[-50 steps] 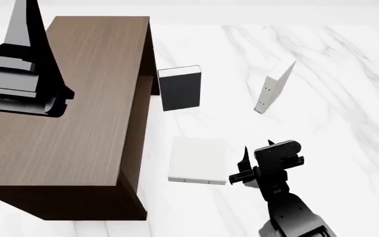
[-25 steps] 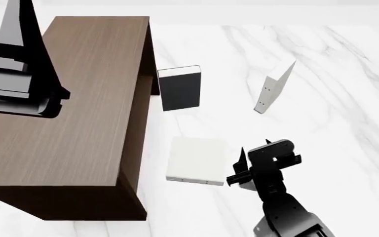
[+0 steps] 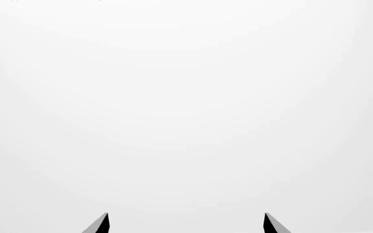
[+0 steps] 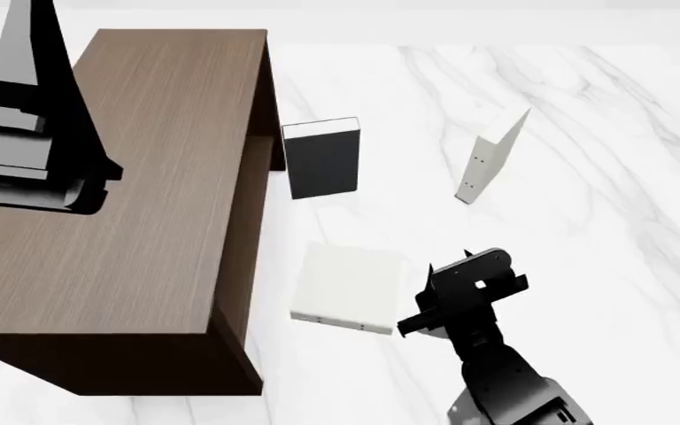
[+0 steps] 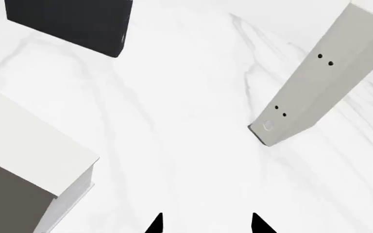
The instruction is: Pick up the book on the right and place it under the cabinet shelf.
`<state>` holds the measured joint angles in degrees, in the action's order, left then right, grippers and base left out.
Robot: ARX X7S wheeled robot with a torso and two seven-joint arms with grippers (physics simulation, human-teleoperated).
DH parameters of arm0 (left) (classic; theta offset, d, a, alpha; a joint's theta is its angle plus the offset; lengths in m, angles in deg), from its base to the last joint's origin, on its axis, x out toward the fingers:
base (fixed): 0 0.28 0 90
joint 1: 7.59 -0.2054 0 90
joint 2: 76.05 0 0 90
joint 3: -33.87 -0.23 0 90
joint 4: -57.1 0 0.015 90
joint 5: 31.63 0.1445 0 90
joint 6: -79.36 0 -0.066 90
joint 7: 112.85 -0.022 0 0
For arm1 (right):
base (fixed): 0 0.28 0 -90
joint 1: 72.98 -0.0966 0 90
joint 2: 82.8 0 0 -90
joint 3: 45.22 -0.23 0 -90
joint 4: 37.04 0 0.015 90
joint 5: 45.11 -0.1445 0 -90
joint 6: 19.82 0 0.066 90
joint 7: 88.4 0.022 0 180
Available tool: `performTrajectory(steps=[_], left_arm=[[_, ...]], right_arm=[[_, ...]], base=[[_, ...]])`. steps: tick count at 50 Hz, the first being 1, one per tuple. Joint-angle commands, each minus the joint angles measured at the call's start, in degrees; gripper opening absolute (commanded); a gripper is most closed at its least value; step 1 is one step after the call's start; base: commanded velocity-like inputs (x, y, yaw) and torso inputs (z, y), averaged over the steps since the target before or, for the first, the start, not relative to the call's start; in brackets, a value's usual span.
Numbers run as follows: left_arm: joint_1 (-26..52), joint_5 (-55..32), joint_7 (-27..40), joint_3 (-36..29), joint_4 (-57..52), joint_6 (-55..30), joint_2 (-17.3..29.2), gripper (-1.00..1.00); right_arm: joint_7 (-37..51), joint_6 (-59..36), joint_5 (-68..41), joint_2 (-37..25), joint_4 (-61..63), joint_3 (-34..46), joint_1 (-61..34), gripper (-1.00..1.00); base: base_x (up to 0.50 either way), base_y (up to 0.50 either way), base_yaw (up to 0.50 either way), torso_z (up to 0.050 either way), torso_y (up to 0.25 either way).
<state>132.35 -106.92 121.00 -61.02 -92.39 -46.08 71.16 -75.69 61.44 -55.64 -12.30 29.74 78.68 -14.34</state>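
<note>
The right gripper (image 4: 417, 319) sits low over the marble floor (image 4: 600, 177), its fingertips (image 5: 155, 224) set a narrow gap apart with nothing between them; the book (image 4: 346, 289), a thick pale slab lying flat, is just beside the fingers on their cabinet-facing side, apparently touching or nearly so, though contact cannot be confirmed; the cabinet shelf (image 4: 139, 195) lies beyond the book, near it but apart. Ahead of the fingers stand a dark charcoal book (image 4: 322, 159) and, nearer, a thin white dotted book (image 4: 490, 158), tilted on its edge. The left gripper (image 3: 185, 224) is raised, its tips spread wide, facing only blank white. Probable risks: the narrow jaws may not span the thick slab, so a closing attempt could skid it away or rotate it; a sideways push may jam a corner against the cabinet wall rather than sliding the book underneath.
</note>
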Motion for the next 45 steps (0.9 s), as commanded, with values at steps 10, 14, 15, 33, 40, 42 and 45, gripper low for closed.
performTrajectory(steps=[10, 14, 15, 33, 40, 42, 45], left_arm=[[-0.15, 0.17, 0.39, -1.43, 0.01, 2.44, 2.01, 1.0], [-0.19, 0.04, 0.5, -1.61, -0.03, 2.99, 2.56, 1.0], [-0.18, -0.03, 0.55, -1.63, -0.02, 3.13, 2.71, 1.0], [-0.98, 0.31, 0.75, -2.3, 0.15, 5.36, 4.62, 1.0], [-2.06, 1.51, 0.18, -2.73, 0.42, 6.17, 4.65, 1.0], [-2.27, 1.83, 0.06, -2.89, 0.48, 6.31, 4.62, 1.0], [-2.33, 2.0, 0.07, -3.12, 0.48, 6.43, 4.67, 1.0]], right_arm=[[-2.96, -1.43, -3.56, 2.46, -1.12, 3.62, 0.09, 1.0], [-2.96, -1.32, -3.4, 2.82, -1.86, 3.71, -0.55, 1.0], [-2.93, -1.4, -3.37, 2.89, -1.91, 3.73, -0.72, 1.0], [-3.66, -2.1, -3.14, 4.74, -1.78, 4.96, -2.92, 1.0], [-3.88, -1.58, -3.03, 5.27, -1.79, 5.33, -3.33, 1.0], [-4.03, -1.07, -2.96, 5.47, -2.14, 5.43, -3.48, 1.0], [-4.22, -0.3, -2.88, 5.75, -2.75, 5.51, -3.76, 1.0]], base=[[0.0, 0.0, 0.0, -0.001, -0.004], [0.0, 0.0, 0.0, 0.0, -0.003], [0.0, 0.0, 0.0, 0.0, 0.0], [0.0, 0.0, 0.0, -0.001, -0.003], [0.0, 0.0, 0.0, 0.0, -0.001], [0.0, 0.0, 0.0, 0.0, -0.005], [0.0, 0.0, 0.0, 0.0, 0.0]])
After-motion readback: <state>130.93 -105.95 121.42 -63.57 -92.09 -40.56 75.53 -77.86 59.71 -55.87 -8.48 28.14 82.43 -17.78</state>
